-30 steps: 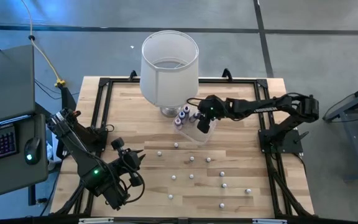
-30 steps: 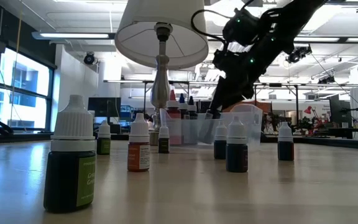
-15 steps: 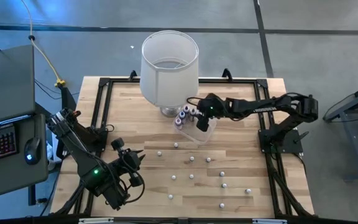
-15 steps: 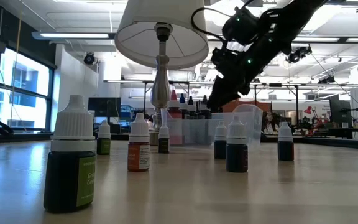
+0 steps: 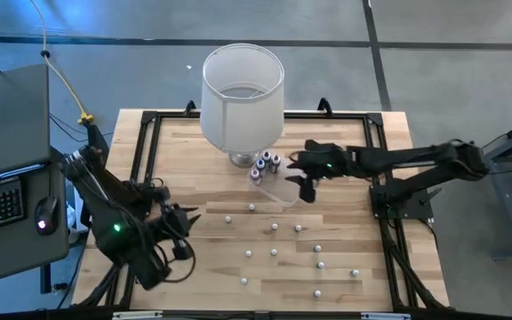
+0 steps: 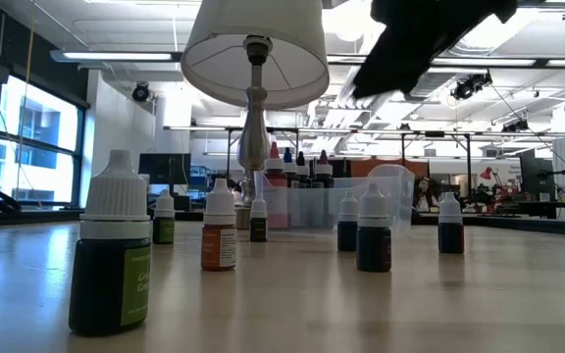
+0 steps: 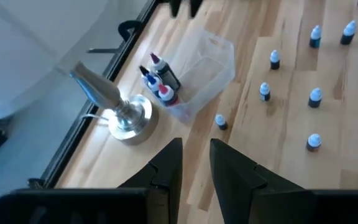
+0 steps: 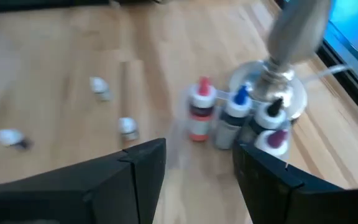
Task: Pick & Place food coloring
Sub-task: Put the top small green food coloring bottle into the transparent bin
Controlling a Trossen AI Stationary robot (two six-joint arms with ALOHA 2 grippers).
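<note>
I see about ten food coloring bottles [image 5: 274, 252] standing loose across the near half of the table [image 5: 194, 151]. The left gripper [image 5: 188, 233] waits at roughly 8 o'clock, fingers slightly parted, holding nothing. Farther out, the right gripper [image 5: 302, 177] hangs over the clear plastic tub [image 5: 284, 191], fingers spread and empty. Four or five bottles [image 5: 264, 164] stand inside the tub's 11 o'clock end, just beside the lamp base [image 5: 241, 159].
</note>
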